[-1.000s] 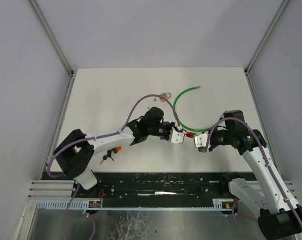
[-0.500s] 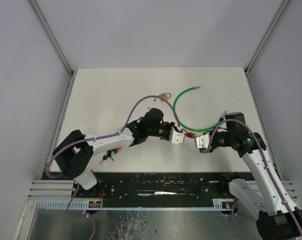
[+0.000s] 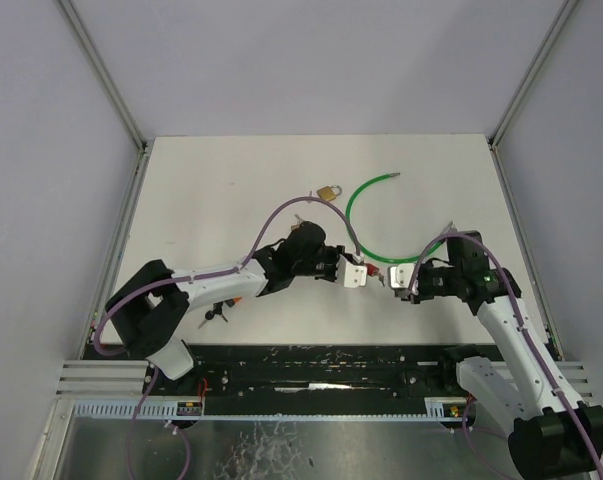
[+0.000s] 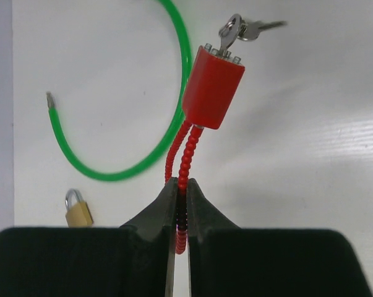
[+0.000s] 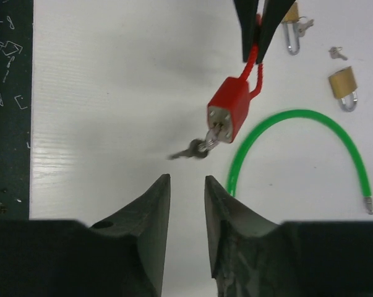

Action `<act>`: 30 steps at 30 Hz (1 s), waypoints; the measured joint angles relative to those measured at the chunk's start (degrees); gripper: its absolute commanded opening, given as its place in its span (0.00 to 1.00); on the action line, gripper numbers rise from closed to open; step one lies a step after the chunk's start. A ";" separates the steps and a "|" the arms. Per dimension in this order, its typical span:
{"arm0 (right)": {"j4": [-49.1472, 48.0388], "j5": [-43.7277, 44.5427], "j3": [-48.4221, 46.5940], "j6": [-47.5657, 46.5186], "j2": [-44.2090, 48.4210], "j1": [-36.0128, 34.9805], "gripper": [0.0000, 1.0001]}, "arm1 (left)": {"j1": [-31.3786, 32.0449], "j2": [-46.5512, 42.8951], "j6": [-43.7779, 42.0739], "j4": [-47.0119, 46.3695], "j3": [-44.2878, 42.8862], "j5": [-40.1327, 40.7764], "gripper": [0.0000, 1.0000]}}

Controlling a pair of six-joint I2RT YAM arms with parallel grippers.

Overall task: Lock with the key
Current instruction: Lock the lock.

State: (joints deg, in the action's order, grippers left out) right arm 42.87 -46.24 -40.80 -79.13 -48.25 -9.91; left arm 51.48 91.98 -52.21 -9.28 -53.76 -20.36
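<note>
The cable lock body (image 4: 213, 86) was solid red, and its beaded cable (image 4: 185, 154) was the same red. The keys (image 4: 235, 30) at upper centre were plain silver. The loose cable (image 4: 187, 59) was bright green. The padlock (image 4: 78, 213) at lower left was brass-yellow with a silver shackle. The table (image 4: 310, 154) was white with faint fine striping. The fingers (image 4: 155, 216) of the left gripper (image 4: 181, 184) and those of the right gripper (image 5: 186, 178) were black.

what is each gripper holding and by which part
The left gripper is shut on the red lock, pinching its beaded shackle, not the body. The right gripper is open and holds nothing; the key sits in the lock.
</note>
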 measured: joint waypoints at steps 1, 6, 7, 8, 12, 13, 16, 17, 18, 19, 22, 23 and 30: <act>-0.59 -0.09 1.03 1.11 -0.11 0.15 0.44 | -0.15 0.00 -0.02 0.15 0.48 0.72 0.00; -3.63 -0.50 4.39 7.63 0.33 0.76 0.59 | -0.48 0.00 0.04 0.26 1.64 3.72 0.00; -4.68 -1.11 4.59 9.25 0.79 0.94 0.61 | -0.48 0.00 0.07 0.13 1.73 3.98 0.00; -5.33 -1.62 4.66 10.34 1.14 0.98 0.62 | -0.48 0.00 0.09 0.02 1.84 4.28 0.00; -8.55 -5.20 4.76 14.58 1.81 1.09 0.64 | -0.11 0.00 0.15 -0.15 2.38 6.05 0.00; -9.73 -6.32 4.96 15.47 1.81 1.09 0.63 | 0.02 0.00 0.24 -0.13 2.49 6.36 0.00; -13.64 -9.73 5.84 17.31 1.33 1.09 0.59 | 0.44 0.00 0.50 -0.17 2.49 7.15 0.00; -15.04 -10.82 6.08 17.68 0.83 1.09 0.58 | 0.61 0.00 0.57 -0.17 2.49 7.48 0.00; -16.22 -11.76 6.25 17.73 0.28 1.09 0.57 | 0.68 0.00 0.68 -0.15 2.51 7.69 0.00; -17.38 -12.39 6.45 17.73 -0.28 1.09 0.57 | 0.68 0.00 0.74 -0.17 2.51 7.82 0.00; -21.07 -13.79 8.00 17.70 -0.57 1.07 0.53 | 0.74 0.00 0.92 -0.33 2.51 7.98 0.00; -22.27 -13.99 8.76 17.73 -0.39 1.07 0.52 | 0.83 0.00 0.92 -0.39 2.51 8.00 0.00; -28.39 -13.33 13.88 19.21 1.53 0.90 0.44 | 0.98 -0.02 1.03 -0.61 2.58 7.98 0.00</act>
State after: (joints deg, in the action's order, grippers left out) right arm 14.48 -59.57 -26.92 -59.92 -46.72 -9.02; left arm 52.47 91.96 -51.18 -9.89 -51.18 -12.38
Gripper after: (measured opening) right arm 0.454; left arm 0.026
